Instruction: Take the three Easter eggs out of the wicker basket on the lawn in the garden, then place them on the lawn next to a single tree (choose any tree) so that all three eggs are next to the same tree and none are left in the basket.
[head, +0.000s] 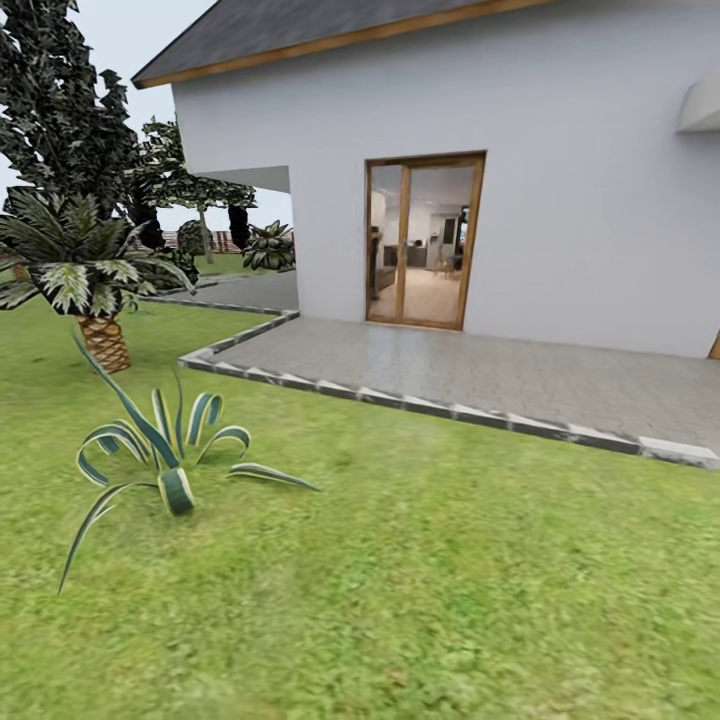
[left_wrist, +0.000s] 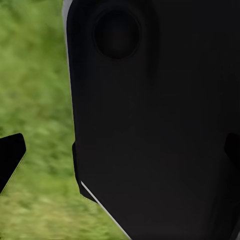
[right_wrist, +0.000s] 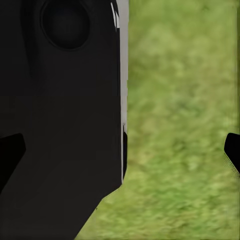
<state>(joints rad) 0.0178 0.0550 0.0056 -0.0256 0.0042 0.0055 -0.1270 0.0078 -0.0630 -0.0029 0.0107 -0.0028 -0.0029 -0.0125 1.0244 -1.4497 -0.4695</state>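
Lawn (head: 420, 590) spreads across the near ground, striped plant (head: 165, 450) near left, paved patio (head: 480, 370) and white house (head: 520, 150) beyond; left gripper (left_wrist: 120, 155) and right gripper (right_wrist: 122, 152) both spread open over grass

The lawn (head: 450, 600) is bright green, patchy with yellowish flecks. The house wall (head: 580, 150) is white, its door frame (head: 425, 240) warm brown, the patio (head: 480, 370) grey with pale edging. A spiky plant (head: 165, 455) has green-and-cream striped leaves. The robot body (left_wrist: 160, 125) looks black, possibly white-edged.
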